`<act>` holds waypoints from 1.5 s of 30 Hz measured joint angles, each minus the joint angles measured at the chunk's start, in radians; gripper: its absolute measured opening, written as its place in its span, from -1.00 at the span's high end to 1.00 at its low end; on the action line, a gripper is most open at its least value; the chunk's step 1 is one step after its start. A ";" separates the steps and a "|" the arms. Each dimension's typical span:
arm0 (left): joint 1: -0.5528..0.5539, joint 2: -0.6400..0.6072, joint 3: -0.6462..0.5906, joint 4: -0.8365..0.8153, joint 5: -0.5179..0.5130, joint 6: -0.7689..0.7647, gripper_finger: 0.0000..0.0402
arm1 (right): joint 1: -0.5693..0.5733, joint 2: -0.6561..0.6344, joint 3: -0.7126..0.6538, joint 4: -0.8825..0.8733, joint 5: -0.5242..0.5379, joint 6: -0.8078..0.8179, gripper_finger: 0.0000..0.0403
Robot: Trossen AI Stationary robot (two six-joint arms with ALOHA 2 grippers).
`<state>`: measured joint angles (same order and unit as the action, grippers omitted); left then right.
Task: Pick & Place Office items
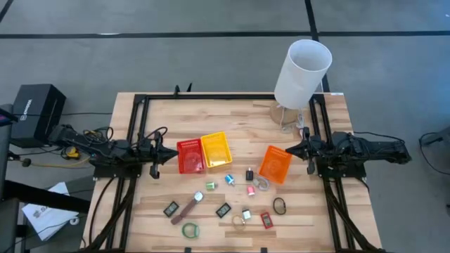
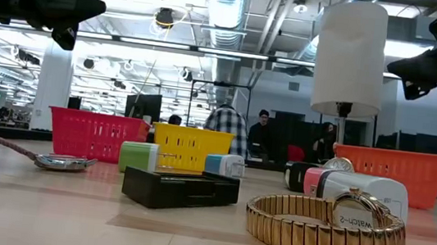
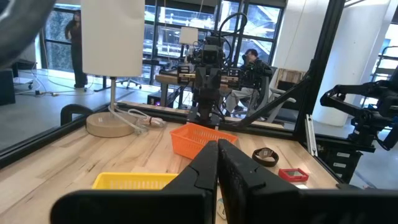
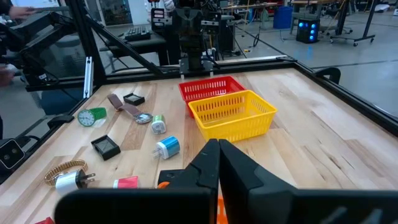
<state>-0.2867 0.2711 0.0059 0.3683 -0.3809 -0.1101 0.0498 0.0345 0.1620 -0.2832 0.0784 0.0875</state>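
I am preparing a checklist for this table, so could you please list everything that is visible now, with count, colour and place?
baskets: three; red and yellow side by side at centre, orange to their right.
lamp: one, white shade, wooden base, far right corner.
watches: several; maroon strap, green strap and gold band near the front edge.
small gadgets: about eight; green, blue, pink, red, black; scattered in front of the baskets.
table: one, light wood.
people: a few, in the room behind.
left gripper: shut, above the table's left side.
right gripper: shut, beside the orange basket.

three trays crowd the table's middle
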 joint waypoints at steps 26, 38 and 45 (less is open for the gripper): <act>0.000 0.000 0.000 0.107 0.042 -0.004 0.99 | 0.000 0.000 0.000 0.017 0.000 0.085 1.00; 0.000 0.023 0.000 0.183 0.047 -0.098 0.98 | 0.000 0.000 0.000 0.179 0.086 -0.153 1.00; -0.016 0.190 0.072 0.245 0.082 -0.108 0.79 | 0.003 0.000 0.000 0.232 0.170 -0.061 1.00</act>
<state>-0.3022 0.4608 0.0775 0.6136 -0.2991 -0.2184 0.0530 0.0349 0.1623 -0.0509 0.2484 0.0266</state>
